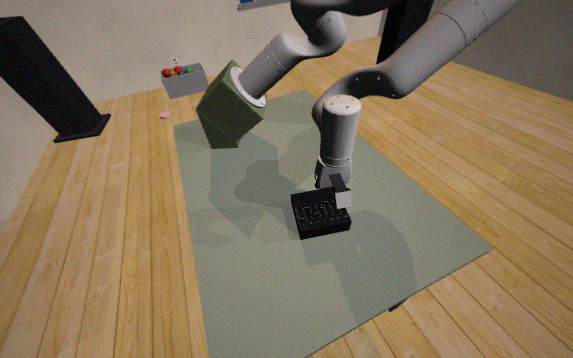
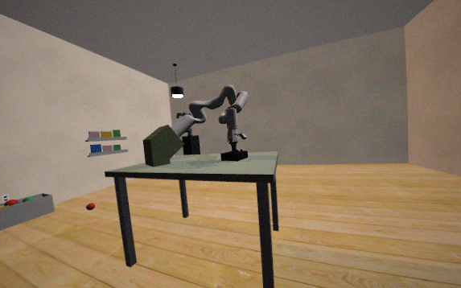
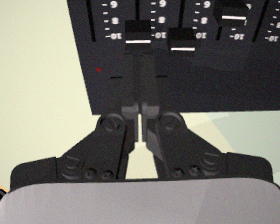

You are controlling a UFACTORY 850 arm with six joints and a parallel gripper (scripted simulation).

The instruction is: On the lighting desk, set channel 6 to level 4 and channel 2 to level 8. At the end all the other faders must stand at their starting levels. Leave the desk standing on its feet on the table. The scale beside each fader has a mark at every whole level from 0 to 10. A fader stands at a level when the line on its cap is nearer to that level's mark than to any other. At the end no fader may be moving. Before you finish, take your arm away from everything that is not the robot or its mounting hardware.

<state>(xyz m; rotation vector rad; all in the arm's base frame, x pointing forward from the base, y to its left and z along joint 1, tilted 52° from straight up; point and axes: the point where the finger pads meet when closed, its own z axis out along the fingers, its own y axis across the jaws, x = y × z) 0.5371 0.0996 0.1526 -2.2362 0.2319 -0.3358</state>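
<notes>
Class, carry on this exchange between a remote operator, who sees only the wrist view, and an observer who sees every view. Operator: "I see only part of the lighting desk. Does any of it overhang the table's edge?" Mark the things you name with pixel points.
Observer: No. The top view shows the whole lighting desk [image 1: 318, 215] [image 2: 234, 156] [image 3: 216, 90] well inside the edges of the table [image 1: 248, 300] [image 2: 216, 166] [image 3: 31, 100].
Operator: What carries the arm?
Observer: An olive-green angled block [image 1: 228, 120] [image 2: 157, 150] standing on that table.
Operator: Anything loose on the floor?
Observer: Yes, the exterior view shows a red ball [image 2: 90, 206] there.
</notes>
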